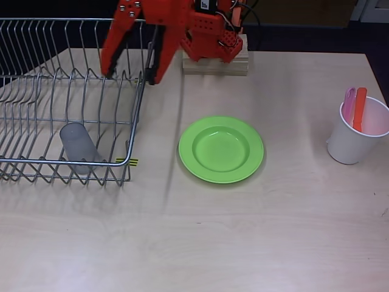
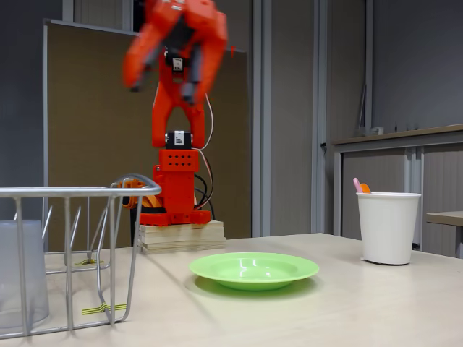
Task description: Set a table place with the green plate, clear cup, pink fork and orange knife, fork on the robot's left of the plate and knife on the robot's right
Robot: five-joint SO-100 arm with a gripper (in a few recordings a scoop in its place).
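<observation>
The green plate [image 1: 221, 149] was a round, bright lime dish with a wide rim and a shallow centre, lying flat on the pale wood-grain table [image 1: 255, 237] near its middle. The clear cup [image 1: 80, 144] was a frosted greyish tumbler inside the wire dish rack [image 1: 67, 97] at the left of the overhead view, in the near part of the rack; in the fixed view it showed at the left edge behind the rack's wires [image 2: 22, 271]. The pink fork [image 1: 349, 103] and the orange knife [image 1: 360, 108] stood side by side, handles up, in a white paper cup [image 1: 355, 135] at the far right of the table, well apart from the plate.

Bare tabletop lay all around the plate: a broad strip on the near side, a wide gap to the white cup on the right, and a narrower gap to the rack's right edge on the left.

The red-orange arm rose from its base on a stack of wooden boards [image 1: 216, 62] at the far edge of the table and reached left, raised high above the rack's far right corner. The gripper [image 1: 130, 72] pointed downward with its fingers spread apart and nothing between them; in the fixed view it was motion-blurred [image 2: 160, 85].
</observation>
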